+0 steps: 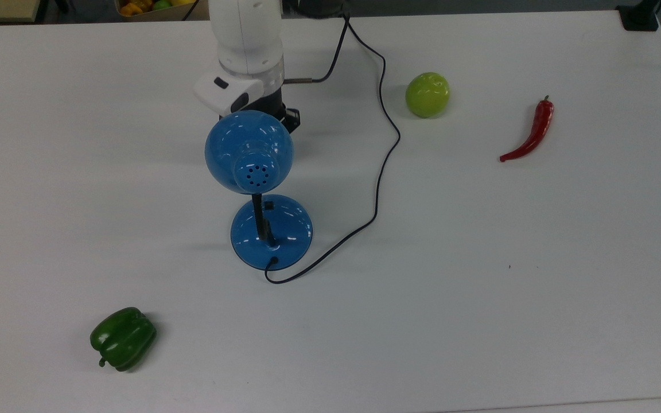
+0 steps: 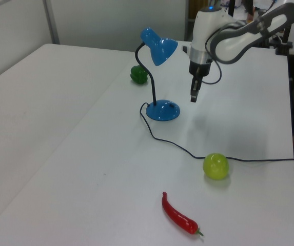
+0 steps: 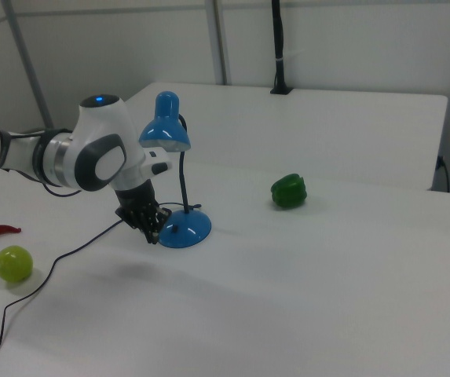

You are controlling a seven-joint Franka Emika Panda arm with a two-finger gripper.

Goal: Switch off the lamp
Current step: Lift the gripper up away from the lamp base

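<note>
The lamp (image 1: 257, 189) is stood near the middle of the white desk (image 1: 508, 321), its round blue base (image 2: 162, 110) flat on the surface and its black gooseneck arched so that the dome shade (image 1: 249, 150) is carried above and beyond the base, toward the arm's side in the top view. The small black switch (image 1: 269, 205) is set on the upper face of the base, where it can be reached from above without the shade being touched. The thin black cord (image 1: 385, 155) is trailed from the base across the desk past the green apple (image 1: 427, 94). The fingers (image 2: 193, 96) are held pointing downward, and in the left view they appear drawn together into one narrow tip, a shape judged suited to pressing rather than grasping. They are held above the desk and clear of the lamp: in the left view the base lies below them and to the left view's left, near but not touched. A green bell pepper (image 1: 122, 338) and a red chilli (image 1: 531, 133) are lain well apart from the lamp.
</note>
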